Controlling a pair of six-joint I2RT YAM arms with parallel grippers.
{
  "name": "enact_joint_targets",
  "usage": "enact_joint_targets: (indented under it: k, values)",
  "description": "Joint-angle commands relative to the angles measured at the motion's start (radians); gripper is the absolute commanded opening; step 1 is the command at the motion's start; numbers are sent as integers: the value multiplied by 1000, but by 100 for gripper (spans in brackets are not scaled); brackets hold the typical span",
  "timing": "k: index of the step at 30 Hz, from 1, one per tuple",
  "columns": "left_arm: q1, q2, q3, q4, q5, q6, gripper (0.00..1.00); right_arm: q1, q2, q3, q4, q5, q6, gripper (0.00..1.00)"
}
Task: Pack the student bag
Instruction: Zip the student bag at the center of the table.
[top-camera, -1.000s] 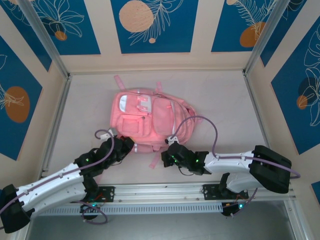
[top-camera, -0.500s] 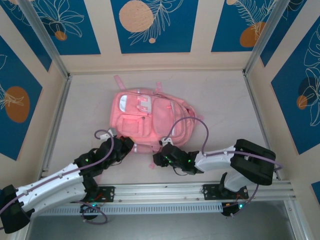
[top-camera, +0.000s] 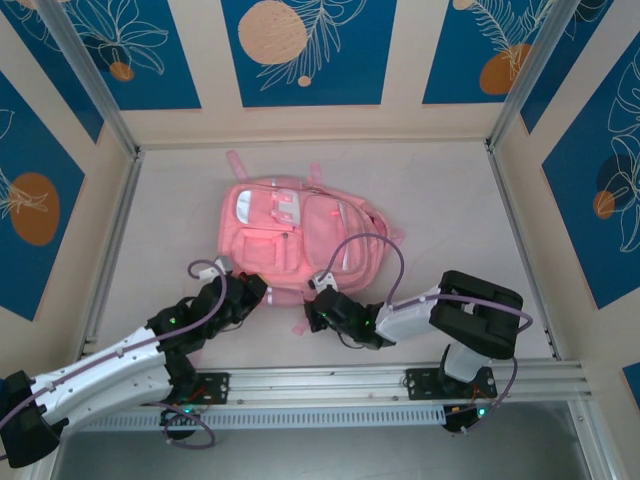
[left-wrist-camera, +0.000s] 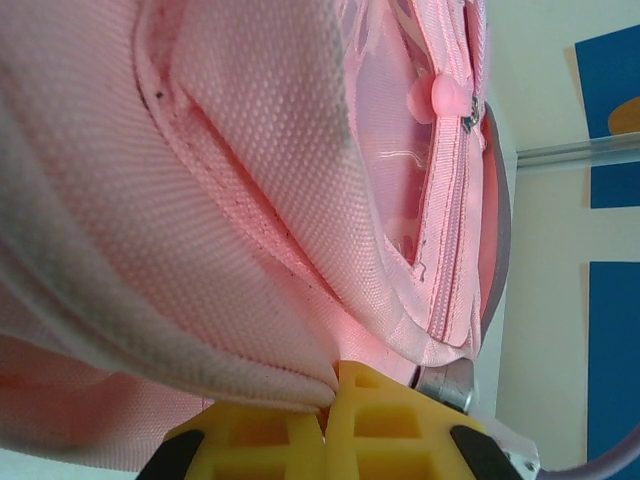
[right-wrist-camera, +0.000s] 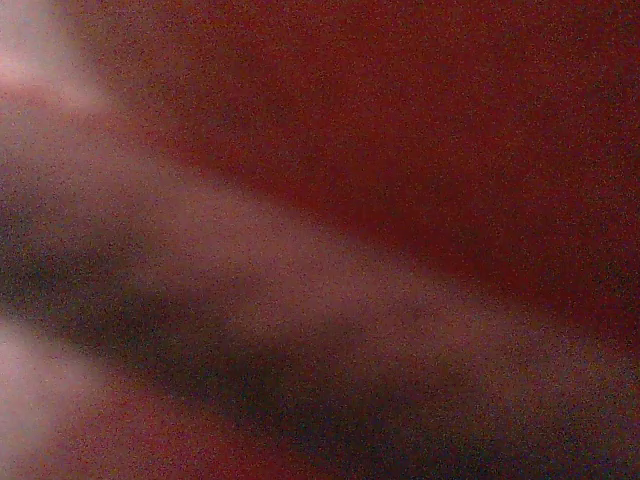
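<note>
**Desk:** What's the setting?

**Operator:** I have a pale, matte table (top-camera: 450, 200), boxed in by cream walls (top-camera: 400, 60) with blue leaf-print panels. The bag (top-camera: 300, 235) lies flat near the middle of the table. It is soft pink fabric with several padded pockets and silvery-white patches on its far-left part.

**Desk:** And your left side?

**Operator:** My left gripper (top-camera: 250, 290) sits at the bag's near-left corner. From above, the wrist body covers the fingertips. On the wrist camera, the yellow ribbed pads (left-wrist-camera: 385, 420) are pressed together, with a stitched fold of coarse woven fabric pinched between them. Above them a zip (left-wrist-camera: 455, 200) runs along the bag, with a rounded pink pull (left-wrist-camera: 448, 95) on it. The frame cuts off the rest of the bag.

**Desk:** The right?

**Operator:** My right gripper (top-camera: 318, 313) is at the bag's near edge, just beside a loose strap (top-camera: 303, 328). From overhead, its black housing hides the fingers. Its wrist camera is too blurred to read, dark red with a paler band slanting across and no edges I can pick out. That hand is nearly closed, but I cannot tell whether it touches the fabric.
</note>
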Motion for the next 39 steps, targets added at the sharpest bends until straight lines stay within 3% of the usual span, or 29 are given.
enact_joint_targets:
  k: [1,33,37,39]
  values:
    - [-17,-16,3,4,29,5,0,-2,-9,-12,109,49,-52,2]
    - [-17,-101,-21,-79,-30,-20,0,24,-146,-91,-43,61,-28,0]
    - [-17,-102,-21,-78,-28,-22,0,27,-147,-120,51,20,-59,0]
    - [-17,-104,-20,-78,-25,-23,0,39,-130,-147,161,13,-100,14]
